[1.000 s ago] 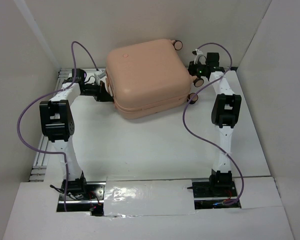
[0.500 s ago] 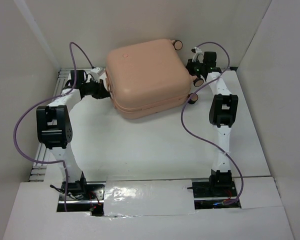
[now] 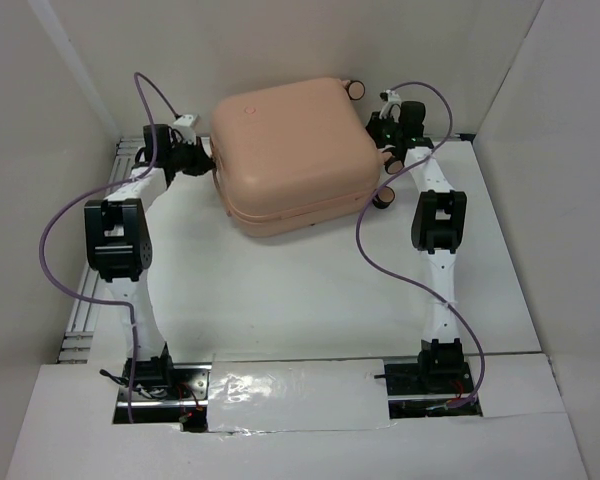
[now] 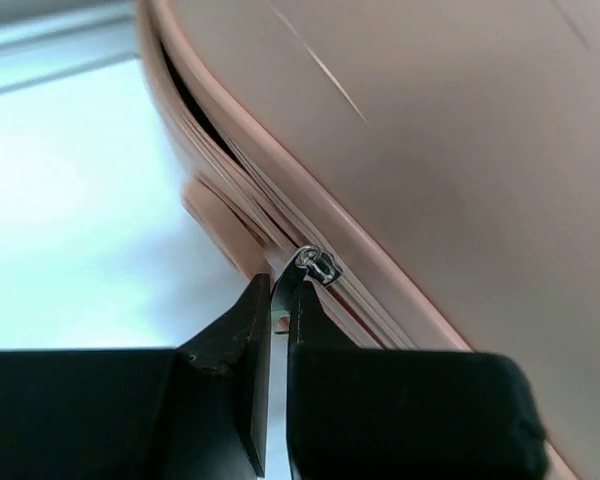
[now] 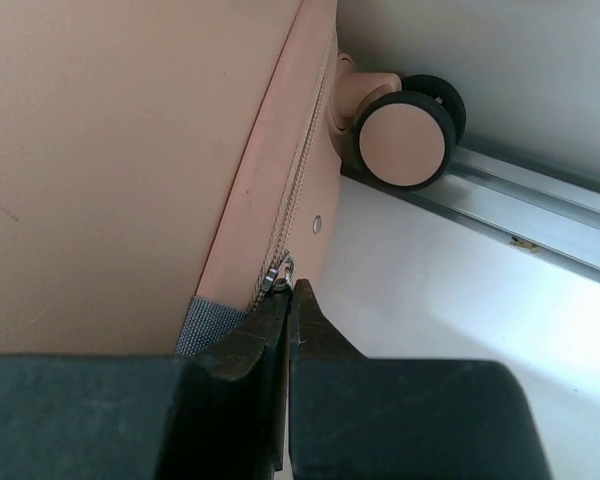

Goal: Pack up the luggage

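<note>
The white table (image 3: 300,290) fills the top view, and the luggage (image 3: 295,150), a peach-pink hard-shell case, lies flat against the far edge, about midway between the far corners, with its two shells folded together. The left arm (image 3: 115,245) rises from the near edge and reaches along the left edge to the case's left side. The right arm (image 3: 438,225) reaches up the right side to the end of the case facing the far right corner. Purple cables (image 3: 65,215) loop off both arms. The left gripper (image 4: 278,285) sits at the seam of the luggage (image 4: 460,120). Its jaws are drawn to a thin slit, pinching the tab of the left-side zipper pull (image 4: 318,265), whose ring shows just past the tips. Farther along that seam a dark gap opens between the shells. The right gripper (image 5: 288,295) presses against the zip line on the edge of the luggage (image 5: 110,150). Its jaws are likewise closed to a hairline, on the right-side zipper pull (image 5: 278,272). A black-and-pink wheel (image 5: 405,140) stands just beyond it, next to an aluminium rail (image 5: 540,215) along the far edge. In the top view, a second wheel (image 3: 383,197) shows at the case's near right corner.
</note>
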{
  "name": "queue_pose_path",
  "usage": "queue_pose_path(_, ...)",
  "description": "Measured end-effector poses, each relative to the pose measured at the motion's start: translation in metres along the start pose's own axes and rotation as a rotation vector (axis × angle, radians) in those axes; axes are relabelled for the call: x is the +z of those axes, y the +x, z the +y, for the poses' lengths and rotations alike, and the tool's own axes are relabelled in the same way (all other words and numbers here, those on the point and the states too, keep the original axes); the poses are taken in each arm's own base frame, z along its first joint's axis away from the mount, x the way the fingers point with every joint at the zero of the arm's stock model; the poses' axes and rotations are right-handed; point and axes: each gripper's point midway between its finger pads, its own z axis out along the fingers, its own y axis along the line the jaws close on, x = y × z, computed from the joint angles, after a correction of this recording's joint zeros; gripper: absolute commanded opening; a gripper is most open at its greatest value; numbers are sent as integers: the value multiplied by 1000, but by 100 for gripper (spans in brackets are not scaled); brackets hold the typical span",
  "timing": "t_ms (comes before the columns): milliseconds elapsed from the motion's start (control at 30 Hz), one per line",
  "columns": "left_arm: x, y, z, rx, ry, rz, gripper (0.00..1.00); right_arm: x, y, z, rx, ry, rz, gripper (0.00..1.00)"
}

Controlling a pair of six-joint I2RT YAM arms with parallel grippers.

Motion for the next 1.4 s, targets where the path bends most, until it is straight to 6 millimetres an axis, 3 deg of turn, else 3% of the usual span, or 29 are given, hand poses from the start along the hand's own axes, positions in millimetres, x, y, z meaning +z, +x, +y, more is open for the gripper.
queue_pose_path(300, 37, -35, 48, 5, -137, -52, 0, 2, -1, 2, 61, -43, -21, 0)
queue_pose_path(667, 62, -59, 83, 8, -259, -141, 0, 31, -1, 24, 24, -65, -127, 0)
queue_pose_path(900, 77, -69, 92, -6, -264, -204, 0, 15, 1, 38, 30, 57, -166, 0)
queue_pose_path(933, 79, -71, 92, -2, -263, -214, 0, 8, 12, 48, 41, 65, -141, 0)
queue_pose_path(1200, 84, -73, 90, 9, -251, -229, 0, -39, 41, 85, 44, 186, -108, 0)
queue_pose_path(1400, 84, -73, 88, 12, -240, -227, 0, -49, 44, 82, 67, 211, -93, 0)
